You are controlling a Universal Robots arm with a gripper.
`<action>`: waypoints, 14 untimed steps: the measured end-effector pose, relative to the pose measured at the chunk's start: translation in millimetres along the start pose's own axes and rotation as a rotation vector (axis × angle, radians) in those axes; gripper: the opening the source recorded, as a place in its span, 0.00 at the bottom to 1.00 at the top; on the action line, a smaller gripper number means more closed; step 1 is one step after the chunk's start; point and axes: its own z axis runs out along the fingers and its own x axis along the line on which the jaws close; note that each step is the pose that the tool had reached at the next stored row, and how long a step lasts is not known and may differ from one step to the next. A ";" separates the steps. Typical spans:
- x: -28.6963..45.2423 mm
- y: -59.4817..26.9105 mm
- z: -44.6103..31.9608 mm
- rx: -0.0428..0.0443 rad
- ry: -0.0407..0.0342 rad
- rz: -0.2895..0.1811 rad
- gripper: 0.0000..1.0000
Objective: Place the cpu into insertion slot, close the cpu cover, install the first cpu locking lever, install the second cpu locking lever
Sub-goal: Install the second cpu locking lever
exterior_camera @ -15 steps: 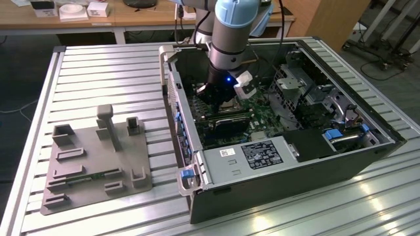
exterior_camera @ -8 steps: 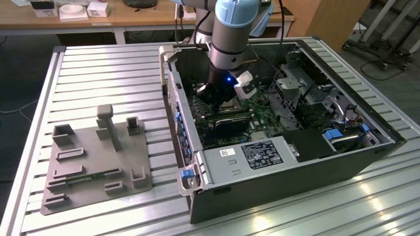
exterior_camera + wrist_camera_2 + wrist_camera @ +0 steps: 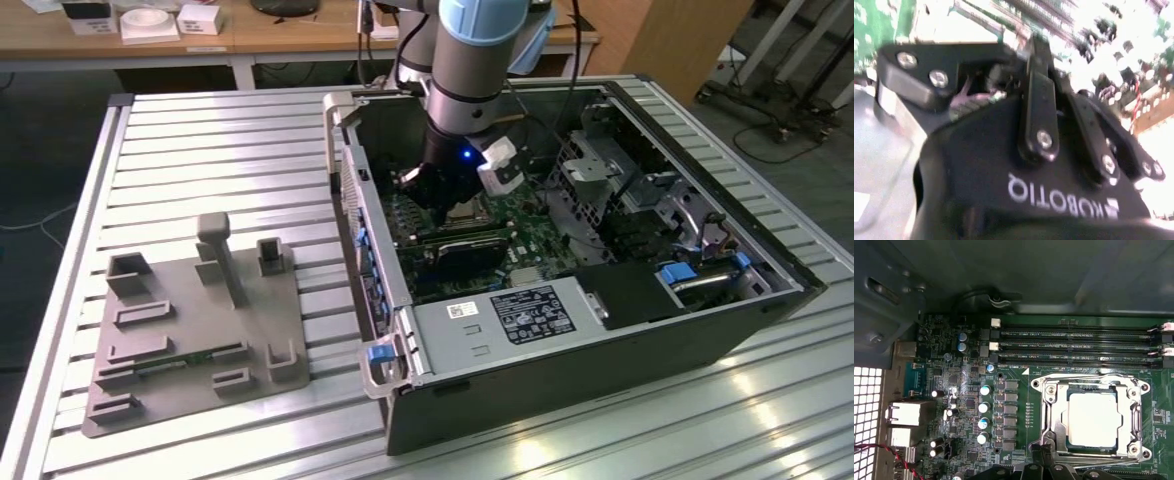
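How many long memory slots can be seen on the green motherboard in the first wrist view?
4: long dark memory slots lie side by side, and, all beside the silver-rimmed insertion slot, on its capacitor-free side. More may be hidden beyond the picture's edge.

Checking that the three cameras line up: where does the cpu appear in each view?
Exterior view: inside the open computer case, a small pale square just under the gripper; the cpu is hard to make out there.
First wrist view: the silvery cpu sits in the insertion slot, the cpu cover framing it.
Second wrist view: I cannot find it.
Shared landmark: the green motherboard.
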 end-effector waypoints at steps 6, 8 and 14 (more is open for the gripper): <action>0.0 -2.3 -0.2 -0.0005 0.0002 0.000 0.10; 0.1 -3.6 -0.1 -0.0010 0.0002 0.000 0.10; 0.1 -6.6 0.3 -0.0031 0.0001 0.000 0.10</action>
